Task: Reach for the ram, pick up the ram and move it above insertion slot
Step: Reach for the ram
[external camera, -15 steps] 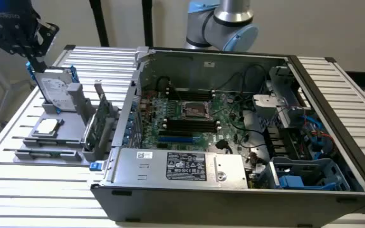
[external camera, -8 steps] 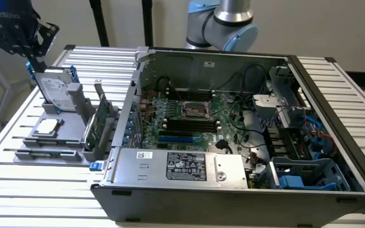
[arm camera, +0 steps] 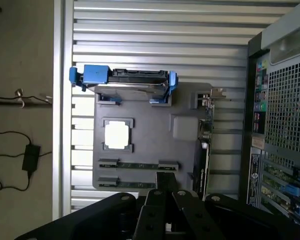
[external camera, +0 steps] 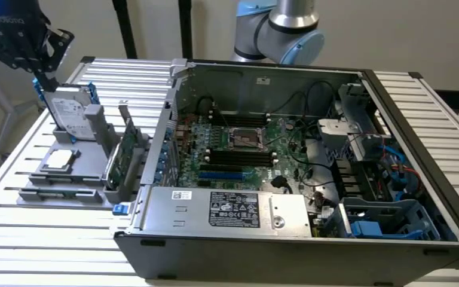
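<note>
wrist view: black pincer point(arm camera: 166, 194) with fingers pressed together, empty, hanging over the grey moulded tray point(arm camera: 155, 145).
where: the ram point(arm camera: 138, 164), a long thin green circuit-board stick, sits in a groove of that tray on the slatted metal surface point(arm camera: 155, 45).
risk: closed fingers would shove it, not grasp; the taller green card with metal bracket point(arm camera: 205, 145) stands near.
look: narrow, dark chips in a row.

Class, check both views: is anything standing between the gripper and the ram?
Nothing visible. The shut gripper hangs above the grey holder where the ram lies uncovered; the hard drive stands at its other end.
</note>
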### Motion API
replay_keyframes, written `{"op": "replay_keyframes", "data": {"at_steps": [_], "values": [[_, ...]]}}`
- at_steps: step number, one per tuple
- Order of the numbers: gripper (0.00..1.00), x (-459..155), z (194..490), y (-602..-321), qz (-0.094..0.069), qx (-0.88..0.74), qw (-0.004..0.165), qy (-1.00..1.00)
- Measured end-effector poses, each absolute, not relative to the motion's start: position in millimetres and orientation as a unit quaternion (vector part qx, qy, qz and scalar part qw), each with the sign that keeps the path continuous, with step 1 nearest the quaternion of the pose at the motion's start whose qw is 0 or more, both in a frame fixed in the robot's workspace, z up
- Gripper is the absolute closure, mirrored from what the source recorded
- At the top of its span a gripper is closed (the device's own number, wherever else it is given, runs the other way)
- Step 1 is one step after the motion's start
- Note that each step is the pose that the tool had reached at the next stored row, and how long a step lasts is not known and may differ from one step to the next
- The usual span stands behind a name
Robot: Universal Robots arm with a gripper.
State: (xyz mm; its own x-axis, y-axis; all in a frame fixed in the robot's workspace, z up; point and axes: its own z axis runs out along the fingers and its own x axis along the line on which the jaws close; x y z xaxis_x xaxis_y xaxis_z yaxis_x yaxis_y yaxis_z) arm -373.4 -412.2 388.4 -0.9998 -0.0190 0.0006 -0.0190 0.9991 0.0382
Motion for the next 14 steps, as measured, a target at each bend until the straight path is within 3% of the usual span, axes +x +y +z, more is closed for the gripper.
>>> {"op": "replay_keyframes", "data": {"at_steps": [14], "values": [[0.89, -374, 384, -467, -0.020, 0.010, 0.001, -1.000]]}}
